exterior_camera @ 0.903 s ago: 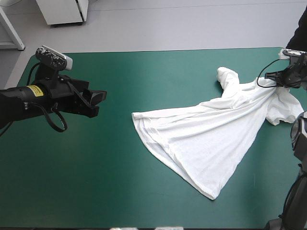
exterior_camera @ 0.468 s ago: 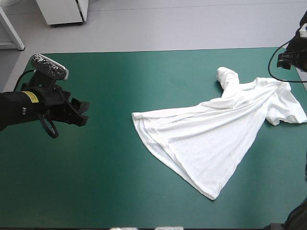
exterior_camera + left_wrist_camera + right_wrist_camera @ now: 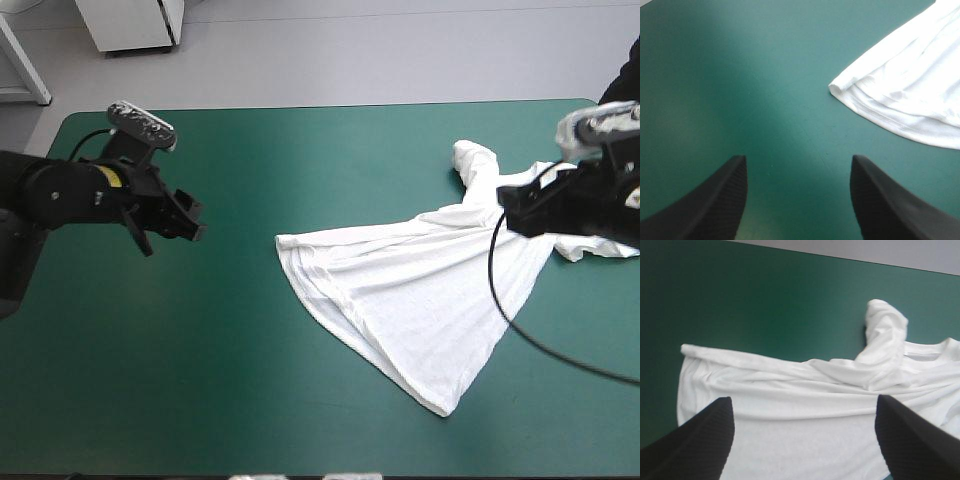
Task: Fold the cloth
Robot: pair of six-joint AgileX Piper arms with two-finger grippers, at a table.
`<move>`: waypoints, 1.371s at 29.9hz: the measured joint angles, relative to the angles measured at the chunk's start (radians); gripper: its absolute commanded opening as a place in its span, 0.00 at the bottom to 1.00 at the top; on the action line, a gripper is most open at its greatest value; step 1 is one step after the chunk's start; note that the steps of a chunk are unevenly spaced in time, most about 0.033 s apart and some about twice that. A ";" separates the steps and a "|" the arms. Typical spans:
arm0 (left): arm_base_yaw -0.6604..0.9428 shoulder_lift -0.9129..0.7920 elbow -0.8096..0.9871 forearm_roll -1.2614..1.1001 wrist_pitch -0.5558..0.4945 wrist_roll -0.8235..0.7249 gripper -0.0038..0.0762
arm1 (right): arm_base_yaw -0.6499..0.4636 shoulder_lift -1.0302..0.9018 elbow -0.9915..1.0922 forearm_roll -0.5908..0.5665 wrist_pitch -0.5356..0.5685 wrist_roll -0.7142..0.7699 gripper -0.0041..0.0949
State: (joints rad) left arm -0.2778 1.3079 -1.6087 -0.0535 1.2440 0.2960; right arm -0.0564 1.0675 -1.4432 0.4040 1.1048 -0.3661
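On teal-green cover [image 3: 250, 380], white T-shirt [image 3: 430, 290] lies fanned, softly creased

The T-shirt [image 3: 420, 290] is plain white, the cover [image 3: 250, 380] teal-green, the fingers [image 3: 710, 205] black.

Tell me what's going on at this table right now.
Two robot arms are set to fold a white T-shirt. It lies loosely spread and rumpled on the teal-green table, not yet folded. Neither gripper holds it. The left gripper hovers open over bare cover, short of the shirt's nearest edge. The right gripper hangs open above the shirt's collar end, near the table's right edge.
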 measured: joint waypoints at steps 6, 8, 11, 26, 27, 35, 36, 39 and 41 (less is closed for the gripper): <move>-0.059 0.176 -0.095 0.000 -0.045 0.006 0.62 | 0.127 -0.193 0.144 -0.047 -0.022 0.044 0.76; -0.078 0.232 -0.104 0.000 -0.052 0.011 0.63 | 0.130 -0.227 0.168 -0.055 -0.008 0.050 0.76; -0.110 0.323 -0.105 0.000 -0.062 0.019 0.63 | 0.132 -0.243 0.177 -0.060 0.037 0.068 0.76; -0.142 0.695 -0.105 0.000 -0.179 0.072 0.63 | 0.277 -0.168 0.184 -0.129 0.089 0.094 0.76; -0.142 0.709 -0.105 -0.006 -0.184 0.076 0.63 | 0.290 -0.158 0.184 -0.135 0.093 0.091 0.76; -0.142 0.779 -0.111 -0.029 -0.220 0.092 0.63 | 0.441 -0.092 0.185 -0.250 0.142 -0.030 0.76; -0.142 0.783 -0.115 -0.031 -0.218 0.093 0.63 | 0.459 -0.085 0.185 -0.267 0.142 -0.039 0.76; -0.142 0.793 -0.122 -0.038 -0.211 0.095 0.56 | 0.496 -0.071 0.193 -0.287 0.142 -0.046 0.76; -0.141 0.798 -0.129 -0.042 -0.206 0.095 0.44 | 0.513 -0.070 0.209 -0.288 0.142 -0.050 0.76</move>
State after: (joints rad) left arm -0.4188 2.1061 -1.7379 -0.0951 1.0382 0.3907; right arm 0.4566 0.9970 -1.2340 0.1159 1.2470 -0.4162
